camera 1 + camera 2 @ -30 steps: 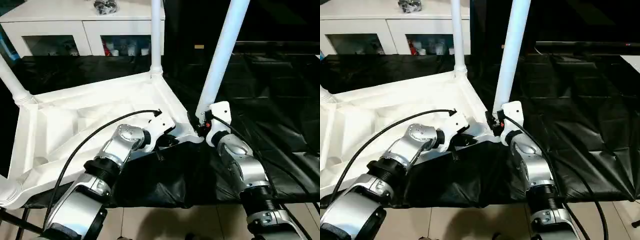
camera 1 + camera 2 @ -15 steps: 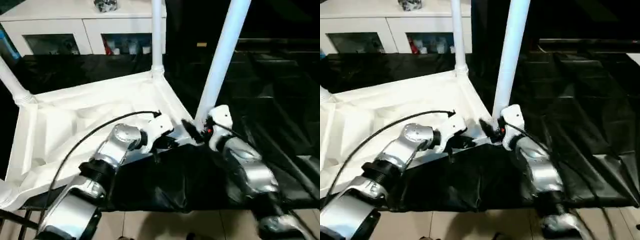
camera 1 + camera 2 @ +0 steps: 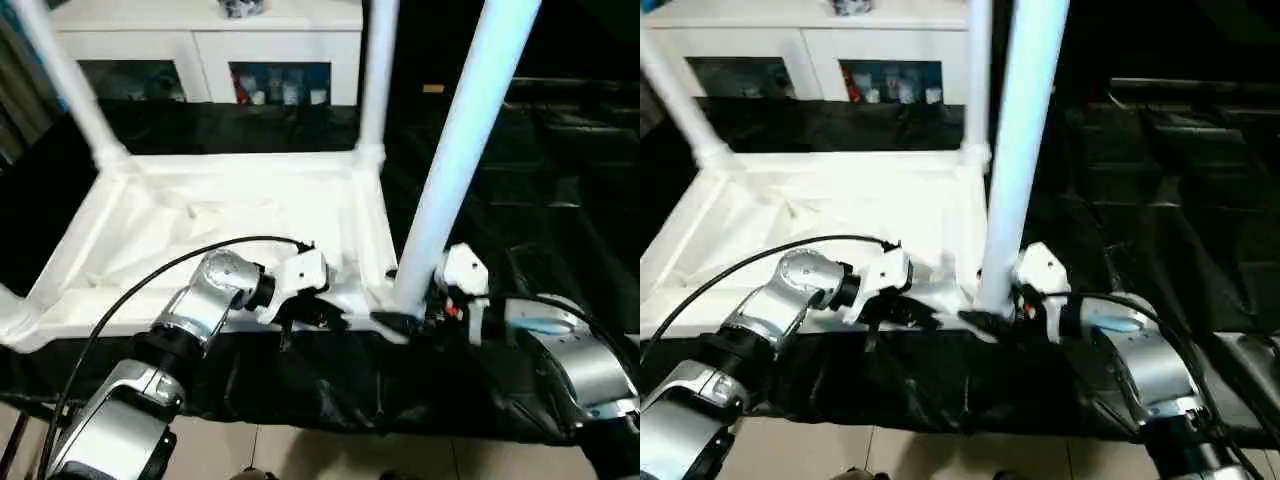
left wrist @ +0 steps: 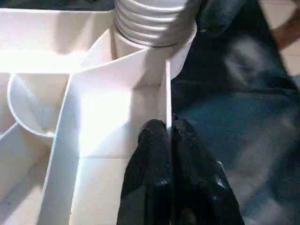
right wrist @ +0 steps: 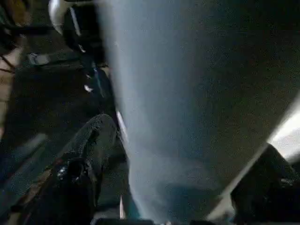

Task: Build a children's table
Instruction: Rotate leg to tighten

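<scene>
The near-right leg point(image 3: 460, 170) stands upright between the right end effector's point(image 3: 412, 320) wide fingers, seemingly untouched. The left end effector point(image 4: 169, 140) pinches the tabletop's rim point(image 4: 167, 89) just left of it.

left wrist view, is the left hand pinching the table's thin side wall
Yes, the left hand has its two black fingers closed on the table's thin white side wall.

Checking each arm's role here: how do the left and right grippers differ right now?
The left gripper is shut, pinching the thin side wall of the upturned tabletop; the right gripper sits at the foot of the nearest leg, jaws spread either side of it. Both work at the same near corner.
</scene>
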Controlling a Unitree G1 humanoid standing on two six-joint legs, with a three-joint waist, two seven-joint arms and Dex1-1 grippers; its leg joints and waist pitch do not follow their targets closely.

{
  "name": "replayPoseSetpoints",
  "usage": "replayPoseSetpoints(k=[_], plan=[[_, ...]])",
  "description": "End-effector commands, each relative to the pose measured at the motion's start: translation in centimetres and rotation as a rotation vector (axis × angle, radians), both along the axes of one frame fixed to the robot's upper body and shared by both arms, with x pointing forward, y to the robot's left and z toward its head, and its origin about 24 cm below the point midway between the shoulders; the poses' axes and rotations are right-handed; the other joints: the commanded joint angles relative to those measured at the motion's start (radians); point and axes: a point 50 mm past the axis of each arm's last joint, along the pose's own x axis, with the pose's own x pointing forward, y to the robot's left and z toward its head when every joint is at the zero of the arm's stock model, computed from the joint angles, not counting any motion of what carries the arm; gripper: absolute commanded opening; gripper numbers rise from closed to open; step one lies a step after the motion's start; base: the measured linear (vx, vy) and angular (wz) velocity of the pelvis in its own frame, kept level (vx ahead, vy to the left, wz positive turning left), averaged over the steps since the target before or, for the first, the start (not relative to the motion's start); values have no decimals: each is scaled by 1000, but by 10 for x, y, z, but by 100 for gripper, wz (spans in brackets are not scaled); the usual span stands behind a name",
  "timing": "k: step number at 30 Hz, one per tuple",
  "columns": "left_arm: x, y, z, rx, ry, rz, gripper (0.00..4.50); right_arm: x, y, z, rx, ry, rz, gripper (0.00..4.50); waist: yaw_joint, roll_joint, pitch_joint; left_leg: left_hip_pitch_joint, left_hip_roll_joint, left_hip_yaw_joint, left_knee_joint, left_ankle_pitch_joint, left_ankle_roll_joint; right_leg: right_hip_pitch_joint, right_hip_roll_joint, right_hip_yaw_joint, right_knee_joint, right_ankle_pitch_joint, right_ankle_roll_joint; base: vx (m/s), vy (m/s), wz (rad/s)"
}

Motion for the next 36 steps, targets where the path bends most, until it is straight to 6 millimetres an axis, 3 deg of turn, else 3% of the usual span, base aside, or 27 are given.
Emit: replayPoseSetpoints(k=[1,3,5,7,13,15,18,19,20,21,23,24,25,26,28,29,30,36], plan=[[2,-13,21,-127,-56,-59,0,-20,11,-23,-53,165,142,349,4,-20,-62,10,52,-15,-59,-225,90,54,-52,38,-57,-272,-232,0,0,0],[2,-12,20,-120,-53,-71,0,-20,10,-23,-59,178,146,331,8,-16,-62,15,55,-12,-57,-236,84,48,-54,41,-58,-282,-235,0,0,0],[2,-11,20,-119,-52,-74,0,-20,10,-22,-57,178,144,326,10,-18,-64,10,54,-13,-56,-223,79,51,-55,40,-54,-272,-232,0,0,0],[2,-11,20,-117,-48,-84,0,-20,10,-22,-60,190,153,292,12,-18,-65,9,53,-14,-55,-212,80,52,-55,39,-52,-259,-231,0,0,0],[1,-9,20,-115,-43,-90,0,-21,11,-21,-44,197,151,279,21,-19,-67,8,51,-12,-50,-185,87,53,-55,39,-49,-248,-228,0,0,0],[0,-8,19,-117,-41,-93,0,-22,12,-23,-26,200,139,279,24,-13,-66,9,51,-14,-51,-196,81,52,-55,39,-50,-256,-228,0,0,0],[0,-7,19,-119,-40,-90,0,-23,12,-26,-5,199,121,278,23,-15,-65,10,51,-15,-52,-218,71,51,-54,38,-52,-277,-223,0,0,0],[0,-7,19,-124,-39,-85,0,-25,14,-29,21,194,95,278,23,-9,-63,9,51,-15,-54,-233,64,50,-53,38,-55,-284,-222,0,0,0],[0,-6,19,-127,-39,-81,0,-25,15,-31,35,194,82,278,23,-10,-64,10,51,-15,-54,-239,61,50,-54,38,-54,-287,-221,0,0,0],[0,-6,19,-131,-38,-71,0,-26,16,-33,50,192,63,278,23,-1,-63,10,51,-16,-57,-261,51,49,-54,38,-59,-302,-217,0,0,0],[0,-5,19,-139,-38,-59,0,-27,18,-39,72,186,28,278,20,-6,-61,9,48,-18,-58,-281,42,51,-55,36,-60,-329,-209,0,0,0],[1,-5,19,-141,-37,-52,0,-27,19,-42,87,190,5,278,18,4,-59,11,48,-19,-61,-304,36,49,-54,35,-66,-354,-202,0,0,0],[1,-4,19,-142,-36,-49,0,-28,20,-44,97,193,-12,278,16,2,-60,11,47,-20,-60,-312,33,49,-54,35,-65,-362,-200,0,0,0],[1,-4,19,-146,-32,-47,0,-28,21,-48,110,198,-39,277,16,14,-57,13,48,-21,-63,-335,25,47,-53,34,-69,-377,-198,0,0,0],[0,-4,17,-148,-26,-45,0,-29,22,-57,124,199,-87,277,10,11,-58,12,47,-23,-65,-353,17,48,-54,33,-67,-380,-199,0,0,0],[-1,-3,17,-145,-24,-46,0,-29,22,-59,124,201,-98,277,8,26,-54,13,46,-27,-67,-376,11,47,-55,32,-69,-401,-196,0,0,0],[-1,-3,16,-142,-22,-47,0,-29,22,-61,123,204,-104,277,0,16,-52,15,45,-26,-67,-397,8,47,-52,30,-74,-416,-193,0,0,0],[-1,-5,15,-142,-18,-40,0,-26,24,-63,122,195,-134,277,-8,21,-48,18,46,-28,-71,-426,10,46,-52,31,-76,-446,-188,0,0,0]])
